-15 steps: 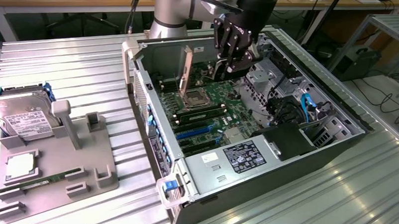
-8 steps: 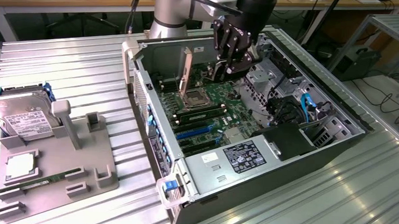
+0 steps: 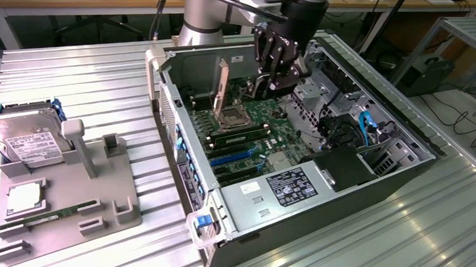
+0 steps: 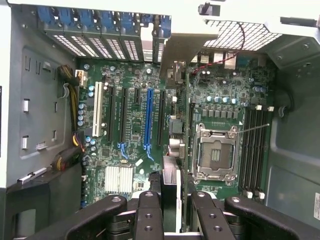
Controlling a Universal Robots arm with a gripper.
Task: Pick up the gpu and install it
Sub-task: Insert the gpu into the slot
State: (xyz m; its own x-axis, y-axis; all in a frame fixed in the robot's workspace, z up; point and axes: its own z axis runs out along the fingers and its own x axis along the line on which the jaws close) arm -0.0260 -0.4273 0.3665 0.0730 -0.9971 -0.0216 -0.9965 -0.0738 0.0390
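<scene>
One card, pinched edge-on above the expansion slots

The gripper [image 4: 172,212] hangs inside the open computer case [image 3: 243,228], its dark fingers [image 4: 148,215] pressed together on the gpu [image 4: 176,150]. It holds the card by the end with the dark block, so the wrist view sees the card as a thin strip. In the exterior view the gripper [image 3: 278,72] sits over the far part of the motherboard [image 3: 258,134], above the boards rather than touching them.

The card's long axis runs away from the gripper towards the case wall with the row of blue-latched slot covers [image 4: 100,30], and its silvery end bracket [image 4: 187,50] leads. That axis looks parallel to the expansion slots. The card lies between the long blue slot [image 4: 148,117] and the CPU socket [image 4: 215,155], and it is closer to the black slot [image 4: 161,117] beside the blue one. I judge it close to lined up, but the card covers whatever lies straight beneath it, so I cannot tell which slot it is over. How high its bottom edge rides is also unclear.

Further out, the power supply [image 3: 292,189] fills the near end of the case. On the desk [image 3: 81,74] at the exterior view's left, a hard drive [image 3: 28,141] rests against a grey parts fixture [image 3: 101,200].
</scene>
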